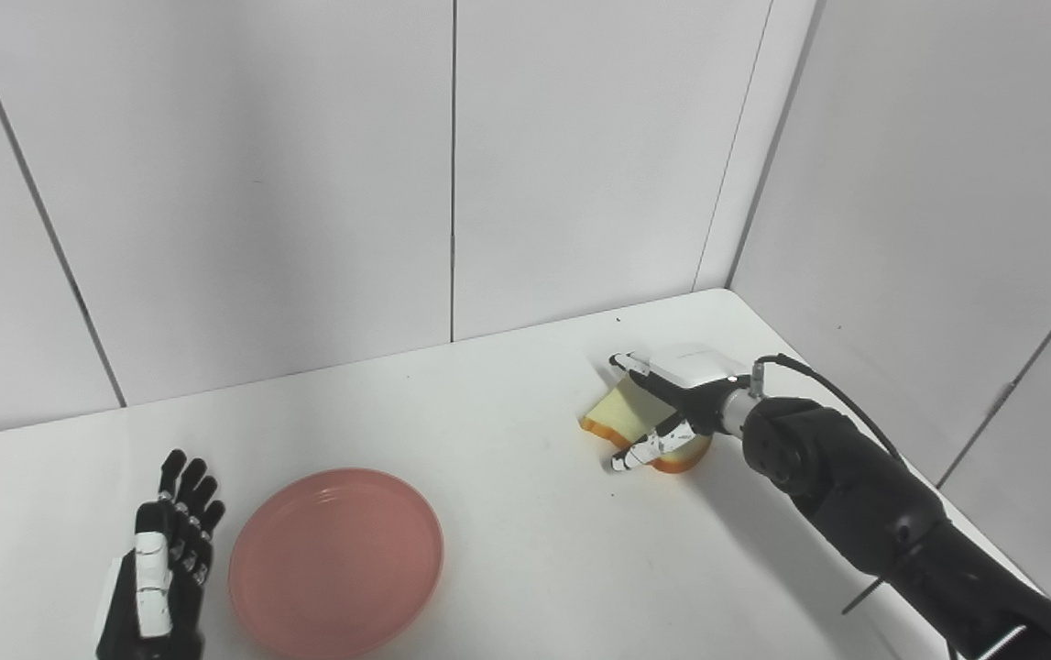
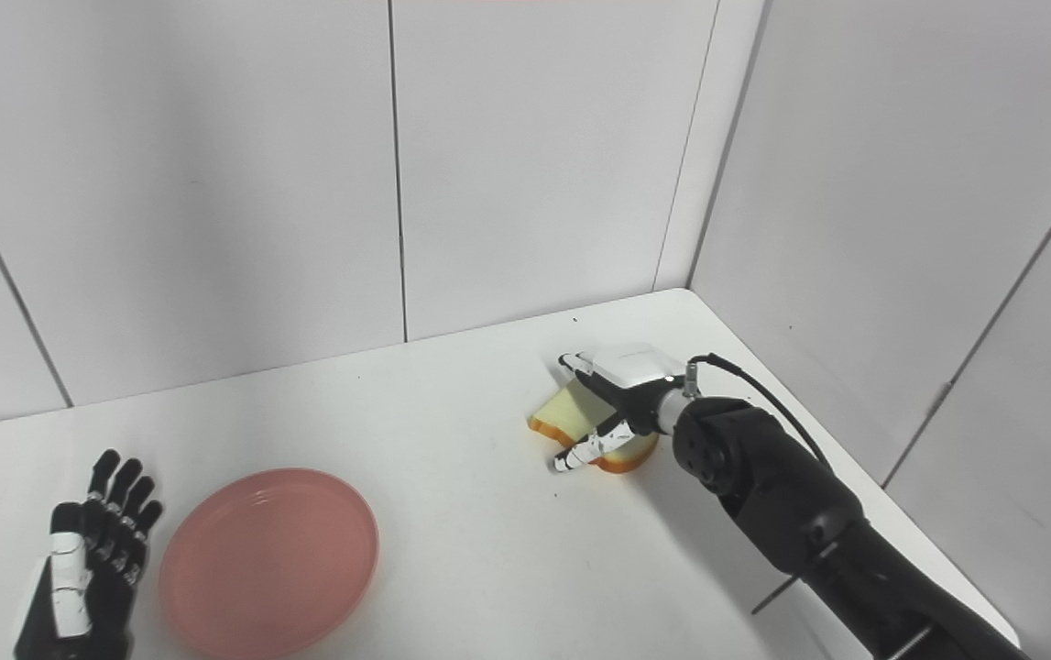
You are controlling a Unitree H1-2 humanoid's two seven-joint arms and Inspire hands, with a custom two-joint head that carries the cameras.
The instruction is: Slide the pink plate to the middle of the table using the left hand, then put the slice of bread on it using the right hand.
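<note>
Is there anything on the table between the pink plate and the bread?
Nothing: between the plate and the bread lies only bare white table, as both eye views show.

Pink plate (image 1: 336,561): round, shallow, plain salmon-pink with a low raised rim. Lies flat and right way up on the white worktop (image 1: 507,513), toward 7 o'clock of the visible surface, near the front edge. Nothing on it.

Slice of bread (image 1: 621,410): pale cream face with an orange-brown crust, squarish. Sits toward 3 o'clock of the worktop, well apart from the plate, close to the far right corner. Its far and right portions are covered, so only the left face and the crust along the lower edge show. It looks slightly tilted rather than flat, though the view is too blocked to be sure.
</note>
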